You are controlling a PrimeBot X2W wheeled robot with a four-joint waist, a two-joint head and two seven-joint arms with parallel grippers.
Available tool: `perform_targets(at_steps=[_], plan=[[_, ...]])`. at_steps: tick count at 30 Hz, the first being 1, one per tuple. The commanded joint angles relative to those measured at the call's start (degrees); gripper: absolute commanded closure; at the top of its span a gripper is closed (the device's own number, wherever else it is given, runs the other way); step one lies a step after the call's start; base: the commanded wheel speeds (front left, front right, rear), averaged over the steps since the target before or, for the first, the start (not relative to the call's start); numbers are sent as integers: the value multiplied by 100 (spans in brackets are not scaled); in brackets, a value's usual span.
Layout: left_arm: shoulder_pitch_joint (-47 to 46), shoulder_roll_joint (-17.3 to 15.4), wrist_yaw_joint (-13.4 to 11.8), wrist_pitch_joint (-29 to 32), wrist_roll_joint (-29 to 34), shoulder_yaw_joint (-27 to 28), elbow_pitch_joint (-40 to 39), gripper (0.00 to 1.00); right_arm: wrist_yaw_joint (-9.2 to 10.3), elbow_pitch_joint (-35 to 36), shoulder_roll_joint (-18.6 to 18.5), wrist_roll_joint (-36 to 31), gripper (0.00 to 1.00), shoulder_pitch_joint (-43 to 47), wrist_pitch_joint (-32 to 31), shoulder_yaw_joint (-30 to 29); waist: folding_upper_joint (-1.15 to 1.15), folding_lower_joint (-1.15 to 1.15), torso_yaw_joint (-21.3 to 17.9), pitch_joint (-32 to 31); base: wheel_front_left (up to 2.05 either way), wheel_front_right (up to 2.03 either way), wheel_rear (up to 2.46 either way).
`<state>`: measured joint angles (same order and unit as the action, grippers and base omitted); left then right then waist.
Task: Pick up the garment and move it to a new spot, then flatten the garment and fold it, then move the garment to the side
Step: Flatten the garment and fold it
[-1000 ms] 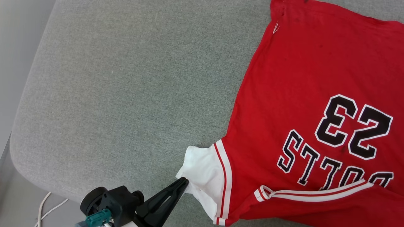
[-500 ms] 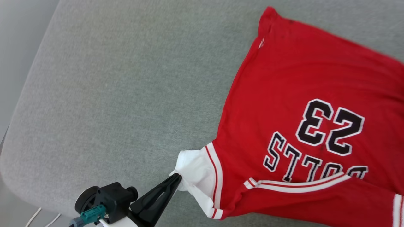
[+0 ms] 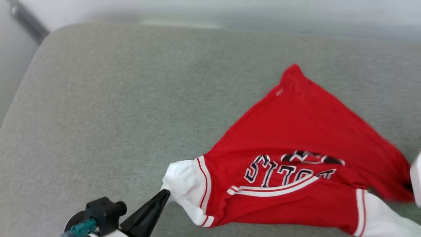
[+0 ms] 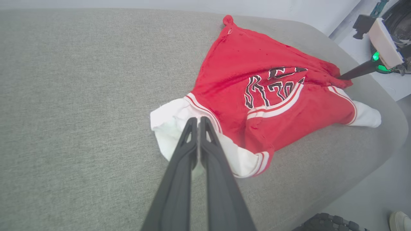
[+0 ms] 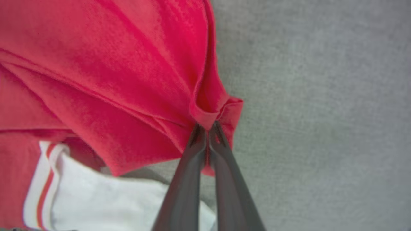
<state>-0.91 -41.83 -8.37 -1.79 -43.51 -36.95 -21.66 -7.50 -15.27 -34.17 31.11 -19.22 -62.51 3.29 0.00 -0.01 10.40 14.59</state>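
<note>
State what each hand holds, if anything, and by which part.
Both hold the bright red jersey T-shirt: the left hand pinches its white sleeve edge, the right hand a bunched red fold.

Crops the body of the left gripper [image 3: 165, 193] at 7 o'clock of the blurred head view, and a white sleeve of the garment [image 3: 296, 131] at 4 o'clock. Buries the chest number in a fold, unreadable. Clips the right gripper [image 4: 339, 77] at 2 o'clock in the left wrist view.

Beneath and ahead of our left gripper [image 3: 165, 192] we see a grey-green woven cushion [image 3: 98, 98] with rounded corners, pale floor [image 4: 369, 199] to the gripper's right and a blurred pale surface [image 3: 230, 10] beyond.
</note>
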Motion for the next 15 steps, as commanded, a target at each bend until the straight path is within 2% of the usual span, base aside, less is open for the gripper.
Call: perform_targets(at_steps=[1,6,15], plan=[[113,-26,-28,-52,-29,26,42,100,3,76,-18,95,100,341,17,-37,0,1,-314,-312,0,0,0],[246,-20,-89,-200,-144,137,184,100,2,518,-14,335,100,1158,108,-350,0,1,-590,-565,0,0,0],[379,138,-191,-486,-322,300,393,100,2,1208,248,488,100,2481,220,-641,0,1,-901,-834,0,0,0]])
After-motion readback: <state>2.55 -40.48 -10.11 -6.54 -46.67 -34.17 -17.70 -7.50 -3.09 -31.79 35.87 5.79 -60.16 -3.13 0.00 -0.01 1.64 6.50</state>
